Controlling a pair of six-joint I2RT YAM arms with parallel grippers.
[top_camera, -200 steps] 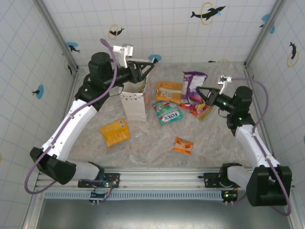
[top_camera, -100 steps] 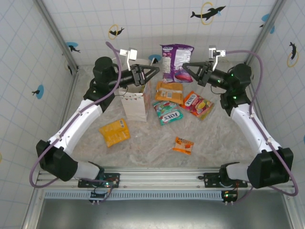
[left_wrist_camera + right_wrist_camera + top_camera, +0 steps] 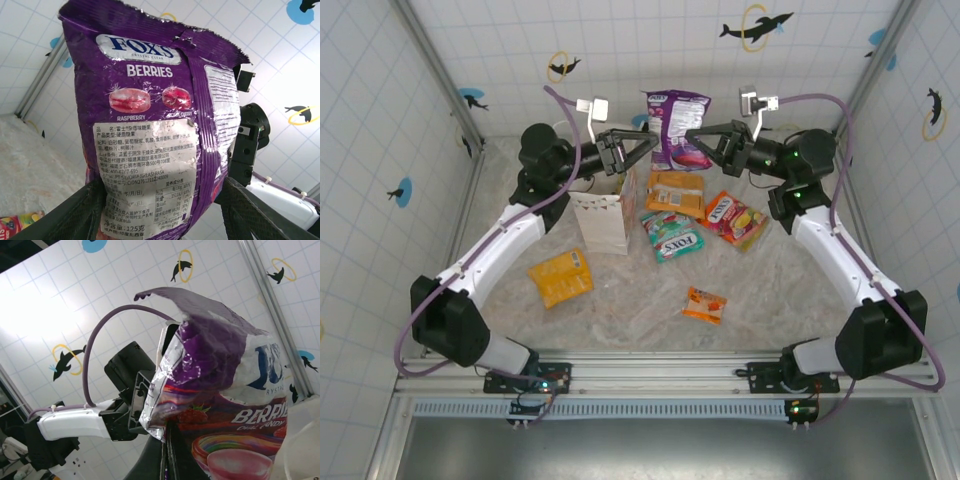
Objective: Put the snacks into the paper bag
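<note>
Right gripper (image 3: 694, 140) clamped the glossy purple snack packet (image 3: 675, 125) aloft, far-right of the white printed paper bag (image 3: 603, 218), left gripper (image 3: 648, 148) gaping around its bottom edge; five packets (image 3: 675, 192) lay unbagged nearby.

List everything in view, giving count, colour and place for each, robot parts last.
purple packet: one, purple, held in the air over the table's far side
paper bag: one, white with pastel print, upright, left of centre
orange packet: one, orange, flat, right of the bag
teal packet: one, teal, flat, just nearer than the orange packet
red-yellow packet: one, red and yellow, flat, right of the orange packet
yellow-orange packet: one, yellow-orange, flat, near-left of the bag
small orange packet: one, orange, flat, near centre
table: one, beige marbled
left gripper: one, black, open, fingers either side of the purple packet's lower end
right gripper: one, black, shut on the purple packet
</note>
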